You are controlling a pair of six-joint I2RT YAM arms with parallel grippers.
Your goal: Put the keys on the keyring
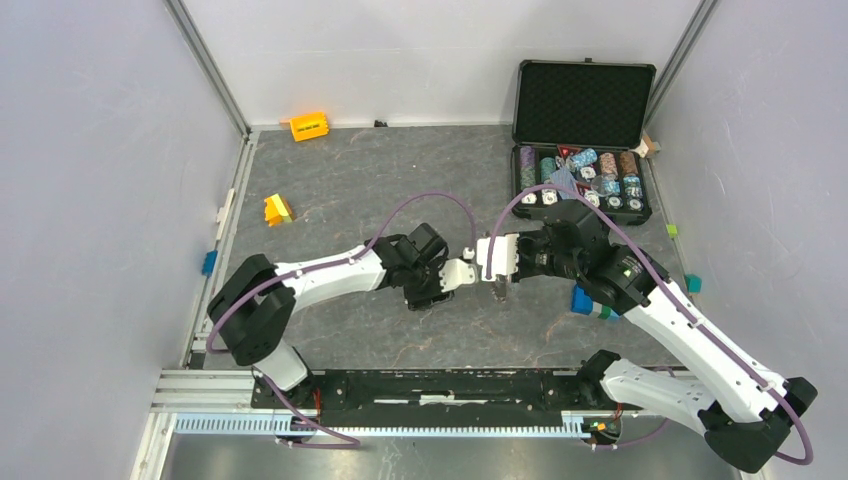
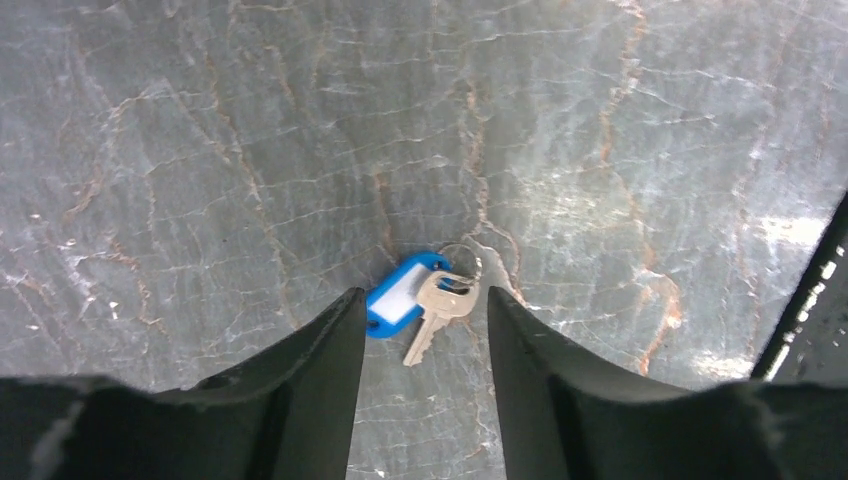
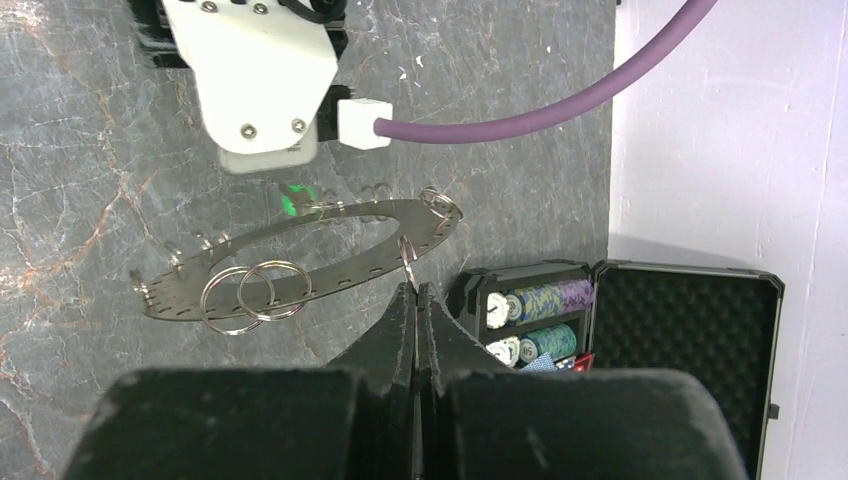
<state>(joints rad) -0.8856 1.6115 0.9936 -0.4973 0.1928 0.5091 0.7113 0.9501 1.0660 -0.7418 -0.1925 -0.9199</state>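
Both arms meet nose to nose at the centre of the table (image 1: 340, 190). The left gripper (image 2: 425, 298) hangs with fingers apart over bare stone, and only the blue-tagged key (image 2: 438, 308) lies in the gap. The right gripper (image 3: 415, 292), fingers pressed together, pinches the tilted keyring (image 3: 300, 255) by a small ring on its rim. The left arm's white wrist (image 3: 262, 80) blocks the room just beyond. An open chip case (image 1: 583, 100) fills the far right corner.

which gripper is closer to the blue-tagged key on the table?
Left. The left gripper hangs open over the blue-tagged key, jaws straddling it. The right gripper is shut on the keyring alongside, with the key out of its view.
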